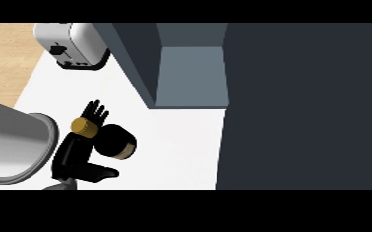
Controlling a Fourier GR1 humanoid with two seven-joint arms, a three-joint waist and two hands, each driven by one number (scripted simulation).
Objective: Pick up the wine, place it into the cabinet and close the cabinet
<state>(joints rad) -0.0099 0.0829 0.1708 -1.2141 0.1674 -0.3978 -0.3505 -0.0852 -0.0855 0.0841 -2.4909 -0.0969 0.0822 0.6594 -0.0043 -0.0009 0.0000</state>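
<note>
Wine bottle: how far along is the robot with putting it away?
Done: nothing yet; the cabinet stands open. In hand: the left hand is beside the wine bottle on the counter, fingers straight. Left: grasping it, placing it inside, shutting the cabinet door.

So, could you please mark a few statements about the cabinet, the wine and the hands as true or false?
1. The cabinet stands open. True.
2. The wine is inside the cabinet. False: it is outside it, over the white counter, right beside the left hand.
3. A toaster sits at the view's upper left. True.
4. Both hands are in view. False: only the left hand shows.
</note>
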